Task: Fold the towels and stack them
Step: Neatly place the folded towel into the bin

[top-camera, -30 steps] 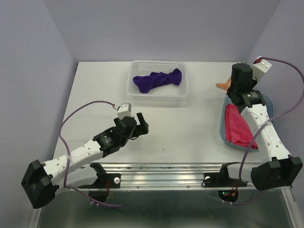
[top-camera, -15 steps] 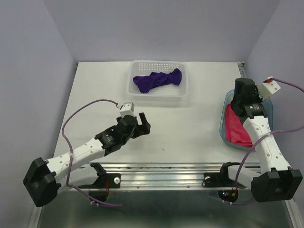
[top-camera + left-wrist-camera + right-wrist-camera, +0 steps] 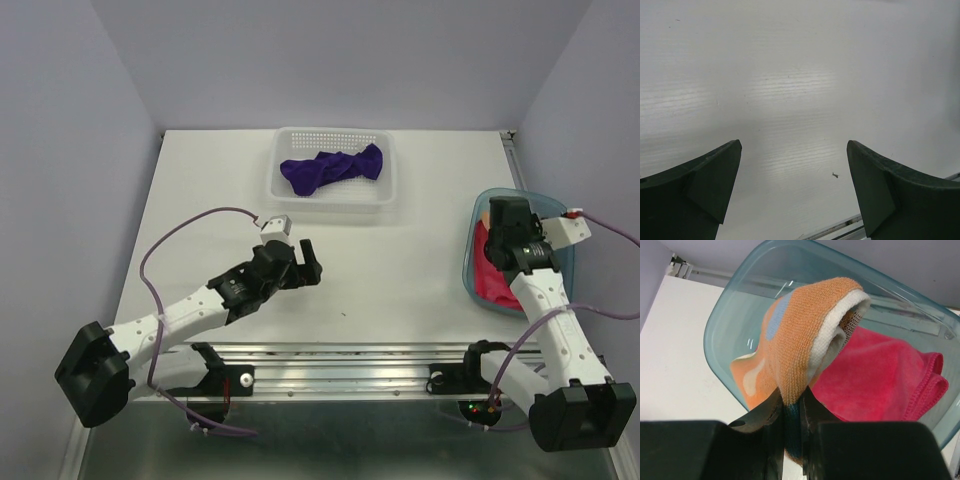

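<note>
At right in the top view, the right tool is lowering over the tray, clamped on the orange towel above the pink towel: stacking looks close. The left tool hangs wide open, empty; the purple towel lies upper centre.

No text, label, brand, number or sign can be read anywhere in these views.

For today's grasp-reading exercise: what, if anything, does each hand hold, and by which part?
The right hand pinches the orange dotted towel by a bunched fold. The left hand is open, holding nothing.
</note>
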Tool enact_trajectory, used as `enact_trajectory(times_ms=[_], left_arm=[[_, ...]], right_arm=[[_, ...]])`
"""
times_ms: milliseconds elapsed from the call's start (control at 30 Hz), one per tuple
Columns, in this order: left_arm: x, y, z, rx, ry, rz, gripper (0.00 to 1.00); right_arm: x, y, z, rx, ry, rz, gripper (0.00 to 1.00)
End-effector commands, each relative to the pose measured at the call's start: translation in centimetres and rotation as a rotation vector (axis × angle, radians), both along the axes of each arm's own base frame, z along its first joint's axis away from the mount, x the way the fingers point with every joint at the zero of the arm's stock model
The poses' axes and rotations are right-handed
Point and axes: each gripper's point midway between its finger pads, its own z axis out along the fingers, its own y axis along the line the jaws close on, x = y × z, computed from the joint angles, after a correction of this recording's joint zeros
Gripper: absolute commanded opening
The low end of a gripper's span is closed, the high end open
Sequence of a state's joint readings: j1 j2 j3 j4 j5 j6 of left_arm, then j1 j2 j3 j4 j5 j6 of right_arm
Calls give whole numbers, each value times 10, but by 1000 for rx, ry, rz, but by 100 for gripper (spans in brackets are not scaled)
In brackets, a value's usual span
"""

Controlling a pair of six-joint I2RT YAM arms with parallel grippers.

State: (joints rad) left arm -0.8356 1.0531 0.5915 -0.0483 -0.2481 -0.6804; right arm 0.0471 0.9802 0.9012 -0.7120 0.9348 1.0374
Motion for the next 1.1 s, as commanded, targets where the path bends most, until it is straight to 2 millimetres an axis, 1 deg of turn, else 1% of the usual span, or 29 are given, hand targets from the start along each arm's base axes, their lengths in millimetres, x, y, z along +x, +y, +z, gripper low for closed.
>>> enact_trajectory(times_ms=[0, 100, 133, 167, 200, 233, 333, 367, 500, 567, 600, 667, 700, 833, 867, 967, 1000, 1033, 1067], left_arm=[[8, -11, 23, -44, -53, -27, 99], [9, -12, 23, -47, -54, -31, 99], [9, -12, 24, -49, -54, -31, 99], [9, -12, 23, -46, -52, -33, 99], [9, -12, 23, -46, -52, -33, 99], [8, -12, 21, -44, -50, -31, 99], [8, -11, 20, -40, -49, -30, 99], [9, -10, 21, -39, -53, -28, 99], [11, -10, 20, -33, -51, -29, 99], [11, -9, 17, -26, -46, -29, 99], [11, -8, 16, -24, -45, -28, 99], [12, -7, 15, -22, -43, -25, 99], [14, -8, 15, -33, -52, -21, 99], [13, -7, 14, -35, -48, -24, 99], [13, -7, 13, -35, -48, -24, 99], [13, -6, 11, -34, -41, -22, 99], [12, -6, 10, -35, -39, -22, 99], [13, -6, 10, -36, -38, -21, 99], [12, -7, 9, -37, -35, -25, 99]], right_arm=[[-15, -5, 1, 25, -94, -71, 1], [-5, -4, 14, 8, -129, -43, 1], [3, -4, 27, -2, -139, -27, 1], [7, -5, 33, -8, -141, -31, 1], [11, -7, 51, -21, -164, -37, 1], [18, -8, 53, -30, -155, -44, 1], [29, -10, 72, -53, -182, -48, 1], [36, -11, 79, -58, -194, -52, 1], [51, -11, 94, -55, -230, -59, 1], [59, -11, 106, -49, -271, -52, 1], [64, -10, 105, -47, -269, -52, 1], [68, -11, 105, -42, -272, -56, 1], [71, -13, 94, -34, -268, -63, 1], [73, -14, 71, -9, -259, -65, 1], [72, -14, 57, -6, -242, -65, 1], [71, -12, 38, 14, -246, -61, 1], [66, -10, 21, 27, -219, -64, 1], [61, -10, 18, 41, -228, -71, 1], [60, -7, 12, 59, -237, -65, 1]])
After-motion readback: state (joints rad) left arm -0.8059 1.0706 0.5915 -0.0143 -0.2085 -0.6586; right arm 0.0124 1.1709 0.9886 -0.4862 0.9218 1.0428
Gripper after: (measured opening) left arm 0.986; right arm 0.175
